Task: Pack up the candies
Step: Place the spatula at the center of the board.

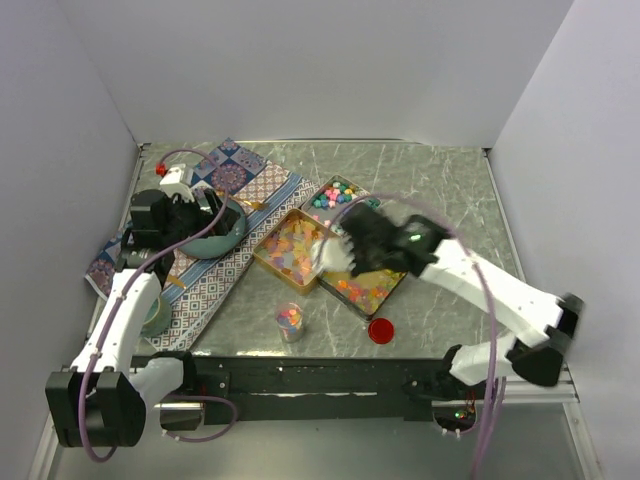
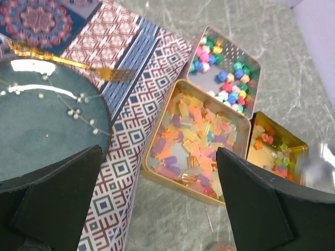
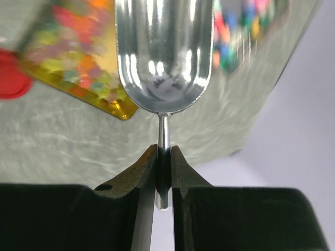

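Observation:
Three gold tins hold the candies: bright green, blue and pink ones (image 1: 335, 194) at the back, translucent yellow-pink ones (image 1: 290, 250) in the middle, orange-red-yellow ones (image 1: 368, 288) at the front right. All three show in the left wrist view: green-blue-pink, yellow-pink (image 2: 196, 137), orange (image 2: 272, 149). My right gripper (image 3: 164, 152) is shut on the handle of a metal scoop (image 3: 165, 52), whose bowl is empty, above the orange tin (image 3: 73, 57). In the top view it (image 1: 342, 254) hovers between the middle and orange tins. My left gripper (image 2: 159, 209) is open and empty, over the teal bowl's edge (image 1: 214, 214).
A small clear jar (image 1: 289, 320) with some candies stands in front of the tins, next to a red round disc (image 1: 380, 330). A teal bowl (image 2: 47, 120) and a gold fork (image 2: 68, 61) lie on a patterned cloth (image 2: 131, 115). A grey cup (image 1: 155, 315) stands near the left arm.

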Controlling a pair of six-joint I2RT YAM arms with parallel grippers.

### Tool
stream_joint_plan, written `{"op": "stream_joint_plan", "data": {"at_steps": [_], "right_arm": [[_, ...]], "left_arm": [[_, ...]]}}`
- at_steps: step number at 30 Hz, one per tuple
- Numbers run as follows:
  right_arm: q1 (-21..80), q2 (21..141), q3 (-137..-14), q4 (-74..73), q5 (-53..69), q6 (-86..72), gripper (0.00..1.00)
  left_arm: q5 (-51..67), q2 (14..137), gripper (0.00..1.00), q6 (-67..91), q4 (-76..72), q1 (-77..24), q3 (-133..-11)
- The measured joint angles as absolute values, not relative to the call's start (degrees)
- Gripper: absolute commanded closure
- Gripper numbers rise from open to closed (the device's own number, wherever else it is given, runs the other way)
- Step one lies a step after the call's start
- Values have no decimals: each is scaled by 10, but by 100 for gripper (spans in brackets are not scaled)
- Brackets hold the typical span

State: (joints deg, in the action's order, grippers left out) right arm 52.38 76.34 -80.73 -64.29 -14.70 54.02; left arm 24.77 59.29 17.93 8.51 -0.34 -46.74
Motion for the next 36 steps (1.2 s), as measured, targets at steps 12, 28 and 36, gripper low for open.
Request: {"op": "stream_joint_plan", "data": {"at_steps": [12, 28, 36], "right_arm": [[100, 714, -580, -400, -17, 375, 100], [2, 909, -593, -283, 92, 296, 52], [-34, 866, -593, -336, 188, 366, 0]], "left_arm": [[262, 579, 3, 172, 74, -4, -453], [322, 550, 3, 86, 49, -13, -357], [359, 554, 3, 47, 39, -22, -357]]}}
